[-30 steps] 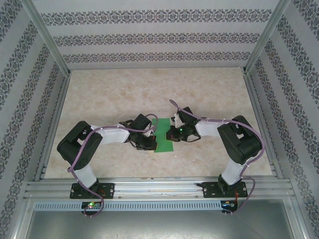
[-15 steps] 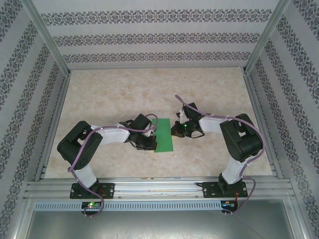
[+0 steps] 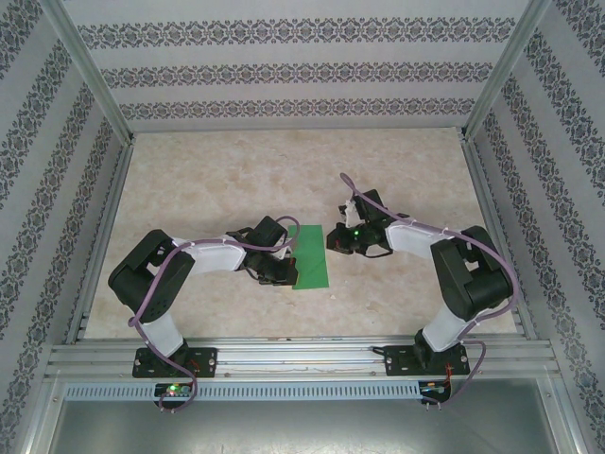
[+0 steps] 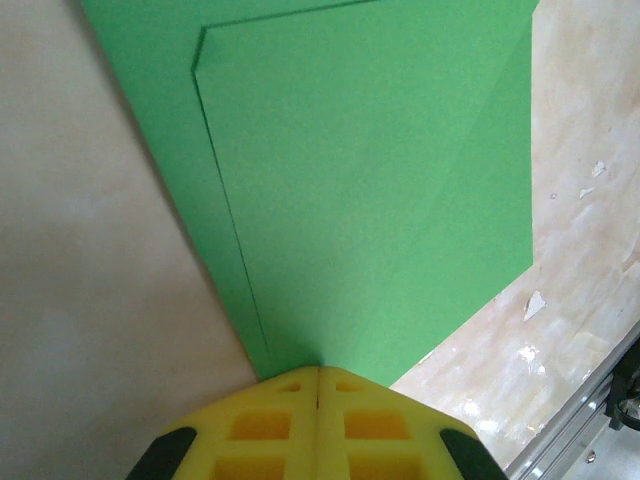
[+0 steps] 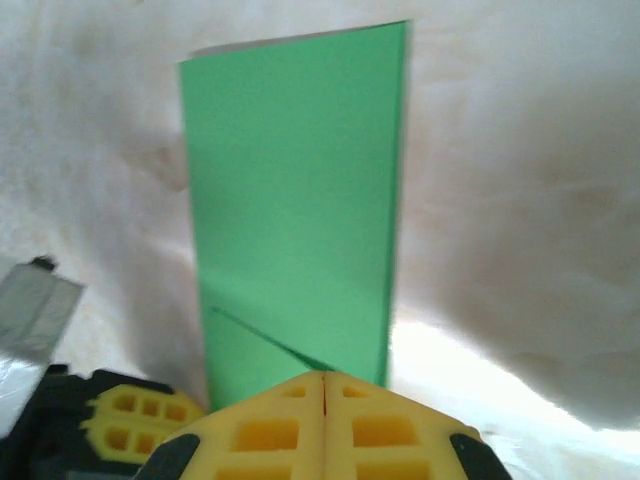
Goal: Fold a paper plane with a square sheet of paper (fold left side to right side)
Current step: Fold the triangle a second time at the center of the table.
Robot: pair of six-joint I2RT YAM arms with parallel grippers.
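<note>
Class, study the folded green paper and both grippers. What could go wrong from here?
The paper has its top layer offset from the bottom one, so pressing now may set a crooked crease. The shut left gripper meets the paper's edge; sliding it could drag the sheet. What looks like a slanted wrinkle near the right gripper might spoil later folds.

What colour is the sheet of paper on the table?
The paper is bright green; the left wrist view shows it best.
</note>
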